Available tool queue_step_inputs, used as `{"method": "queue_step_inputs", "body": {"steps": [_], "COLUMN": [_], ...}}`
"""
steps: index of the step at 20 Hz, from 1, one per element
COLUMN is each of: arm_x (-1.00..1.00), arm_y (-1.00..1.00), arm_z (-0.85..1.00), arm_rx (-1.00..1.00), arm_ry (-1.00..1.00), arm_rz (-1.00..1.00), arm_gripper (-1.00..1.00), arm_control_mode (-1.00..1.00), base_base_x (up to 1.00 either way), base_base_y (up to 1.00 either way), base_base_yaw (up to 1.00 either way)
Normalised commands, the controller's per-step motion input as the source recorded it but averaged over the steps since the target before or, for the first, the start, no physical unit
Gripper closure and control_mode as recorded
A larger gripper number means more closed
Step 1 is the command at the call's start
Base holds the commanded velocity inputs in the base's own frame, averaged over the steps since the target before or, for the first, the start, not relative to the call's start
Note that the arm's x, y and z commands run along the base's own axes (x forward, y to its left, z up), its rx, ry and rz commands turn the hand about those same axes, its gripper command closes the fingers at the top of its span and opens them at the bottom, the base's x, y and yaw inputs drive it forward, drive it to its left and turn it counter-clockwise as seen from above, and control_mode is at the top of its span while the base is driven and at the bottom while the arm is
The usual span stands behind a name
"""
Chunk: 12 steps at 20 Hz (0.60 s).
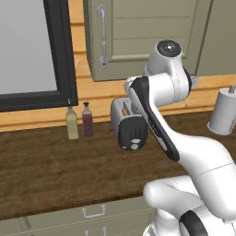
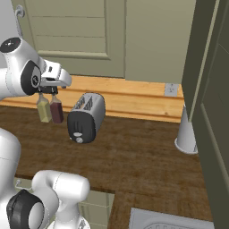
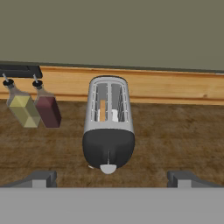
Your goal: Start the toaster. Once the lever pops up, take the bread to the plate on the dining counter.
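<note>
Even, diffuse light fills all three rendered views, bright enough to read the wood grain of the long dark brown wooden worktop (image 1: 50, 175) clearly. Shadows are faint: a soft dark patch sits under the shiny silver two-slot toaster with a rounded black end (image 3: 108, 127). Its metal sides carry mild pale sheen (no harsh glare). Edges look slightly soft and low-resolution, without visible lens bending.
</note>
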Motion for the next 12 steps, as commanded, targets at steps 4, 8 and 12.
{"method": "queue_step_inputs", "body": {"steps": [4, 8, 12], "arm_x": [0.00, 0.00, 0.00], "arm_y": [0.00, 0.00, 0.00], "arm_z": [0.00, 0.00, 0.00], "arm_rx": [0.00, 0.00, 0.00], "arm_ry": [0.00, 0.00, 0.00], "arm_rz": [0.00, 0.00, 0.00], "arm_gripper": [-1.00, -1.00, -1.00], "arm_control_mode": [-1.00, -1.00, -1.00], "base_base_x": [0.00, 0.00, 0.00], "base_base_y": [0.00, 0.00, 0.00], "base_base_yaw": [0.00, 0.00, 0.00]}}
